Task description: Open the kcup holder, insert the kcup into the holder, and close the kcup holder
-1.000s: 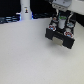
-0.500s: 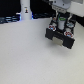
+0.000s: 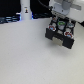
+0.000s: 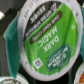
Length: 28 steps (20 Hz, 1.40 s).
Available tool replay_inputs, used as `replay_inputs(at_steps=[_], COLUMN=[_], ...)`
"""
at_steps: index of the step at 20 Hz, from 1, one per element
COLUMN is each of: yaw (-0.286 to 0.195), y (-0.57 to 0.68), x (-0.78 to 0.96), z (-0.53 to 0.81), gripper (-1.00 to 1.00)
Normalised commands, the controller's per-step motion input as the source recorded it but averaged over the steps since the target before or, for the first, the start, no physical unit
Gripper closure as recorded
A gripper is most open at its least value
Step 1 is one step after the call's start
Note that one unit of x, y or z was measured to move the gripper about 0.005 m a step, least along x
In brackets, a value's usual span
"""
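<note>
Green kcup (image 4: 46, 37) lid with white lettering and brown band, black kcup holder (image 3: 61, 36), white table (image 3: 27, 57)

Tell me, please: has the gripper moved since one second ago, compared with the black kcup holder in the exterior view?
Yes. The gripper has moved down, closer to the kcup holder, across the three exterior pictures.

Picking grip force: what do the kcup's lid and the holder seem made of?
The kcup lid looks like glossy printed foil or film: green label with lettering and a pale rim; foil is a guess. The holder looks like dark matte plastic or metal; too blurry to settle.
</note>
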Motion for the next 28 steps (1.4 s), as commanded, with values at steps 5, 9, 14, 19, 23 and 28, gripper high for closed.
replay_inputs(at_steps=[5,9,14,19,23,28], yaw=[0.074,0.064,0.060,0.019,0.003,0.003], y=[0.02,-0.01,-0.24,-0.45,-0.46,-0.40], x=[0.14,0.18,0.35,0.59,0.69,0.77], z=[0.37,0.44,0.49,0.41,0.30,0.19], gripper=[-1.00,-1.00,-1.00,-1.00,-1.00,-1.00])
